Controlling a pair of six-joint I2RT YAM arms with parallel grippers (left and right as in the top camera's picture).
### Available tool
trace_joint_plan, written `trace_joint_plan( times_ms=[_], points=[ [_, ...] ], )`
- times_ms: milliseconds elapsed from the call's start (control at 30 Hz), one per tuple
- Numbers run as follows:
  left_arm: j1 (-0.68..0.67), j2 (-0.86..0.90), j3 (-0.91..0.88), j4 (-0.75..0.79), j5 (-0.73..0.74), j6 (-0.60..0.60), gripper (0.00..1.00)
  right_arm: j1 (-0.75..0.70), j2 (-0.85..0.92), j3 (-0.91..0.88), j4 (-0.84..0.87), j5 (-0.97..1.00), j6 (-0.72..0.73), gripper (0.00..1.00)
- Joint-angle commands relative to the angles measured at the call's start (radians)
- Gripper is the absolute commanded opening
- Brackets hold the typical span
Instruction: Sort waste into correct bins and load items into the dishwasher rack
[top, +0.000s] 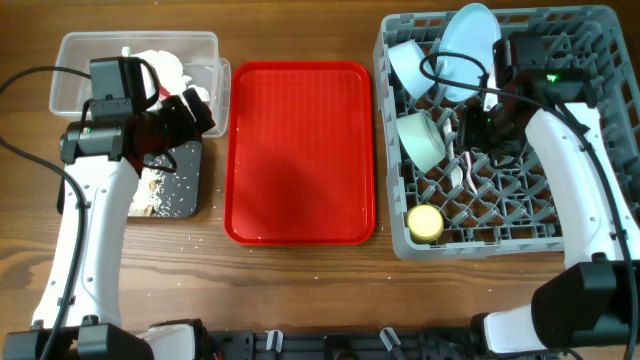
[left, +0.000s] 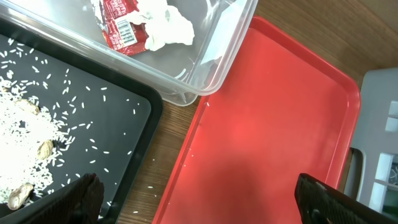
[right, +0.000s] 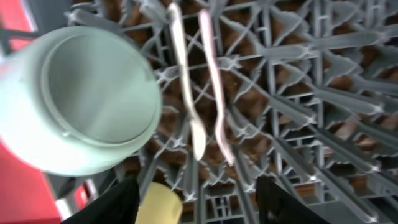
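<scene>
The grey dishwasher rack (top: 590, 215) holds a light blue plate (top: 468, 45), two pale bowls (top: 410, 66) (top: 420, 138), a yellow cup (top: 424, 222) and the white fork and spoon (top: 462, 170). My right gripper (top: 487, 130) hovers open and empty over the rack; its wrist view shows the spoon (right: 186, 81), the fork (right: 214, 81), a bowl (right: 87, 99) and the cup (right: 160, 205). My left gripper (top: 185, 115) is open and empty above the clear tub (top: 75, 80) and black tray (top: 185, 185). The tub holds napkins (left: 165, 25) and a red wrapper (left: 118, 25). The tray holds rice and scraps (left: 25, 137).
The flat red serving tray (top: 300, 150) lies between the bins and the rack and shows in the left wrist view (left: 267, 124). A few rice crumbs lie on the wood beside the black tray (left: 149, 186). Cables run along both arms.
</scene>
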Motion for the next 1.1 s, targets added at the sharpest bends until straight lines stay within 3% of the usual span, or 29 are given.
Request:
trace_joint_plan(
  times_ms=[0, 100, 133, 167, 233, 433, 633, 733, 800, 1067],
  points=[
    [0.005, 0.003, 0.013, 0.003, 0.005, 0.008, 1.00, 0.007, -0.060, 0.078, -0.010, -0.140, -0.073, 0.61],
    [0.005, 0.003, 0.013, 0.002, 0.005, 0.008, 1.00, 0.024, -0.159, 0.172, -0.067, -0.173, -0.090, 0.62],
    [0.005, 0.003, 0.013, 0.002, 0.005, 0.008, 1.00, 0.025, -0.192, 0.204, -0.087, -0.173, -0.084, 0.68],
    [0.005, 0.003, 0.013, 0.002, 0.005, 0.008, 1.00, 0.025, -0.246, 0.235, -0.102, -0.183, -0.036, 1.00],
    [0.005, 0.003, 0.013, 0.002, 0.005, 0.008, 1.00, 0.025, -0.337, 0.239, -0.093, -0.201, 0.069, 1.00],
    [0.005, 0.003, 0.013, 0.002, 0.005, 0.008, 1.00, 0.025, -0.491, 0.239, -0.100, -0.155, 0.064, 1.00],
    [0.005, 0.003, 0.013, 0.002, 0.005, 0.008, 1.00, 0.026, -0.534, 0.209, -0.043, -0.047, 0.055, 1.00],
    [0.005, 0.003, 0.013, 0.003, 0.005, 0.008, 1.00, 0.026, -0.599, 0.048, 0.192, 0.014, 0.023, 1.00],
    [0.005, 0.003, 0.013, 0.002, 0.005, 0.008, 1.00, 0.026, -0.699, -0.162, 0.424, 0.006, -0.004, 1.00],
    [0.005, 0.003, 0.013, 0.002, 0.005, 0.008, 1.00, 0.026, -1.118, -0.959, 1.062, 0.005, -0.008, 1.00]
  ],
)
